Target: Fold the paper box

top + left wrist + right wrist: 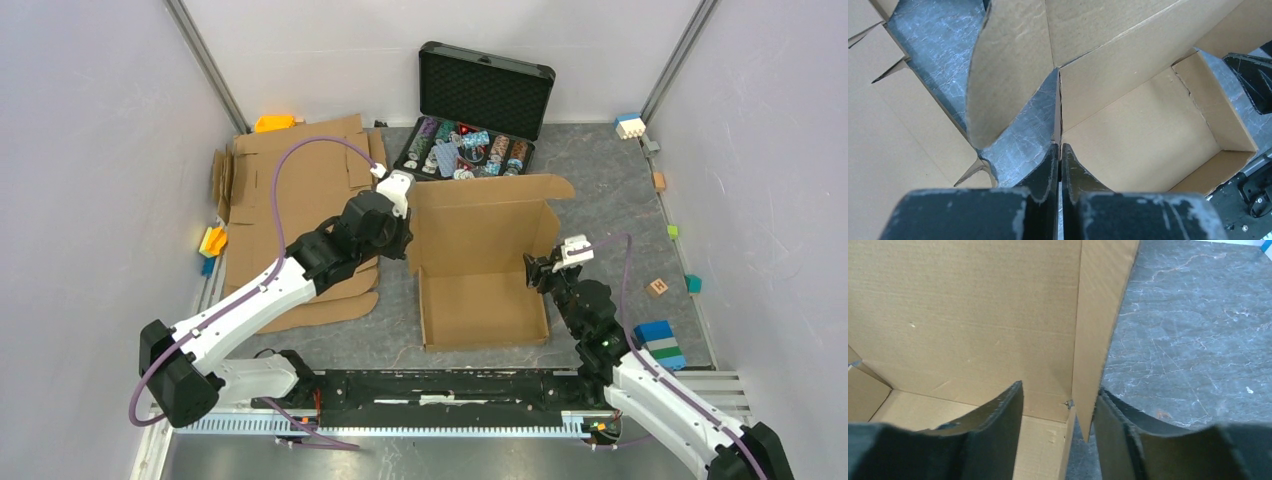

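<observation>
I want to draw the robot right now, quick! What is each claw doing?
Left claw: closed, pinching the left wall of the paper box.
Right claw: open, straddling the box's right wall, not gripping it.

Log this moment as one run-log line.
plain brown corrugated cardboard box: partly erected, open-topped | left gripper: shut on its left wall | right gripper: open, straddling its right wall

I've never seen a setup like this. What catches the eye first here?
A half-folded brown paper box stands in the middle, with the left gripper pinching its left wall and the right gripper open astride its right wall. Behind it an open black case shows colourful chips.
</observation>
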Controlling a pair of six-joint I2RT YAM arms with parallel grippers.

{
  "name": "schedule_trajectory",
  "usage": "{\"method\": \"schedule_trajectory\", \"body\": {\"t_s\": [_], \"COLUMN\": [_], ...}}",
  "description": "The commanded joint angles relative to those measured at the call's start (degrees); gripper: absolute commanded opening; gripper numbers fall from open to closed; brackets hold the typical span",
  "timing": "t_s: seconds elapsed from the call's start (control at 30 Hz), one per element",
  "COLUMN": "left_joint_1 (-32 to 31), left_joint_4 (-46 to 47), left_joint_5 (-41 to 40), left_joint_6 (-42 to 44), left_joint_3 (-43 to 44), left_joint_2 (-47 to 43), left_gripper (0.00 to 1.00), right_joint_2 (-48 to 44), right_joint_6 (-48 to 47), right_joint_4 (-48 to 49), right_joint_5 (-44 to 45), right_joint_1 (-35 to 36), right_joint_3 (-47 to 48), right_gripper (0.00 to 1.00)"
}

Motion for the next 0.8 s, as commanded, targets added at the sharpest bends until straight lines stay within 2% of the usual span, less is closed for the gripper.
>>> {"method": "schedule_trajectory", "body": {"t_s": [0.0, 0.1, 0.2, 0.3, 0.5, 0.63, 0.7, 0.77], "left_joint_1": [-0.64, -0.71, -0.78, -0.86, -0.95, -1.04, -1.04, -1.08], "left_joint_4": [-0.54, -0.50, -0.41, -0.41, -0.41, -0.41, -0.50, -0.45], "left_joint_5": [-0.26, -1.61, -2.12, -1.18, -1.23, -1.32, -1.42, -1.52], "left_joint_6": [4.41, 4.65, 4.97, 5.41, 5.90, 6.05, 6.22, 6.25], "left_joint_3": [2.30, 2.35, 2.26, 2.34, 2.26, 2.27, 2.28, 2.30], "left_joint_2": [0.14, -0.17, -0.27, -0.08, -0.60, -0.53, -0.36, -0.35], "left_gripper": [0.02, 0.02, 0.02, 0.02, 0.02, 0.02, 0.02, 0.02], "right_joint_2": [-1.05, 0.85, 4.03, 7.48, 17.83, 21.34, 21.34, 21.07], "right_joint_6": [1.10, 3.11, 1.20, -0.05, -0.15, 0.26, 0.15, -0.40], "right_joint_4": [-9.29, -18.29, -24.68, -31.13, -47.11, -52.51, -52.87, -53.18], "right_joint_5": [2.06, 7.40, 6.85, 7.10, 6.90, 5.97, 6.74, 8.72], "right_joint_1": [0.27, 0.28, 0.31, 0.22, 0.27, 0.27, 0.27, 0.27], "right_joint_3": [8.22, 16.21, 23.29, 30.68, 47.40, 52.42, 53.08, 53.52], "right_gripper": [0.61, 0.65, 0.67, 0.74, 0.67, 0.62, 0.62, 0.68]}}
